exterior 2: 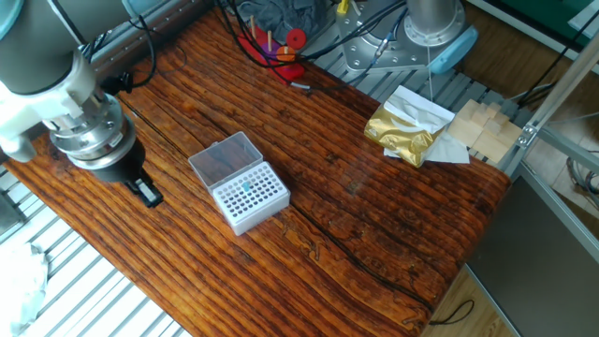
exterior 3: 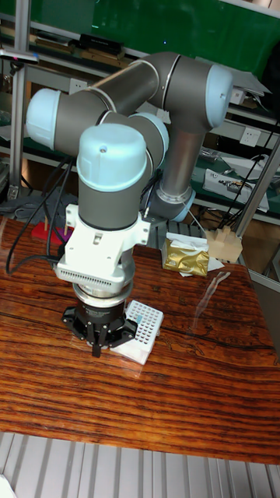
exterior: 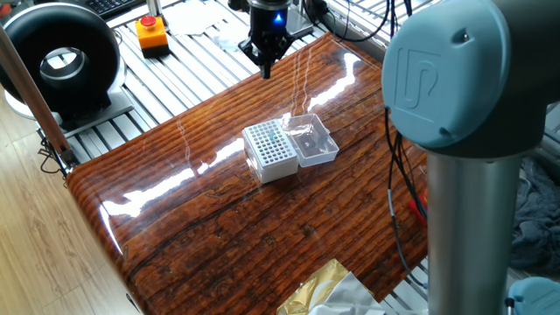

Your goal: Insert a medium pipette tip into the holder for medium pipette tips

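The holder for medium pipette tips [exterior: 269,150] [exterior 2: 249,194] [exterior 3: 142,327] is a white box with a grid of holes, standing mid-table, its clear lid [exterior: 313,140] [exterior 2: 223,159] hinged open beside it. One spot in the grid shows teal [exterior 2: 246,185]. My gripper [exterior: 267,68] [exterior 2: 148,194] [exterior 3: 97,350] points down over the table's edge, well apart from the holder. Its black fingers stand together. I see no medium pipette tip between them; the teal spot in the grid is one.
A gold foil bag [exterior 2: 407,131] [exterior 3: 185,257] and wooden blocks [exterior 2: 482,126] lie at the far table corner. A red stand [exterior 2: 290,47] sits among cables at the table's edge. An orange stop button [exterior: 150,33] and a black round fan [exterior: 61,61] stand beyond the edge.
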Action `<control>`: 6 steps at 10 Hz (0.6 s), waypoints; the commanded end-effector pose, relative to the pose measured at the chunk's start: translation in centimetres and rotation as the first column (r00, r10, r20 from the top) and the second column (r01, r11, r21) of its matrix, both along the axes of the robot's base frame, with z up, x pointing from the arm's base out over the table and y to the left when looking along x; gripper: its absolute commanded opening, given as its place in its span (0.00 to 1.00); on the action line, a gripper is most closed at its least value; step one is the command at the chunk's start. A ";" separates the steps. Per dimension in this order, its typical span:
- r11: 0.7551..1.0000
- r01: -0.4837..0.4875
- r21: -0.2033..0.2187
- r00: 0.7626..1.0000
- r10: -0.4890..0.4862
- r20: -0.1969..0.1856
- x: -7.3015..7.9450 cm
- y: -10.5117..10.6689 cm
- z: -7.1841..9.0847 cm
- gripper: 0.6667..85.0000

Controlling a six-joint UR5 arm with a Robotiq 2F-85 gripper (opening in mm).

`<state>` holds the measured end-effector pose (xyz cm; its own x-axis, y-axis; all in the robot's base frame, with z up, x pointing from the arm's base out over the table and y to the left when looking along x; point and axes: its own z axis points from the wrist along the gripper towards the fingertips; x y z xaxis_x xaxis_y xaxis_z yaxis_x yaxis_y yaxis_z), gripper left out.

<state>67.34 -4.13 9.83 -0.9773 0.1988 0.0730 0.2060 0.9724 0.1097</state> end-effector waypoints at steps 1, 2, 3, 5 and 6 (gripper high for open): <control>0.998 0.054 0.026 0.998 -0.053 -0.020 -0.4 0.1 1.3 0.00; 0.998 0.060 0.011 0.998 -0.060 -0.006 -0.1 -0.5 1.4 0.00; 0.998 0.067 -0.002 0.998 -0.067 -0.001 0.0 -1.2 1.8 0.00; 0.993 0.101 -0.064 0.995 -0.102 -0.002 -0.4 -2.3 3.2 0.00; 0.991 0.100 -0.087 0.995 -0.101 -0.012 -0.5 -2.1 3.9 0.00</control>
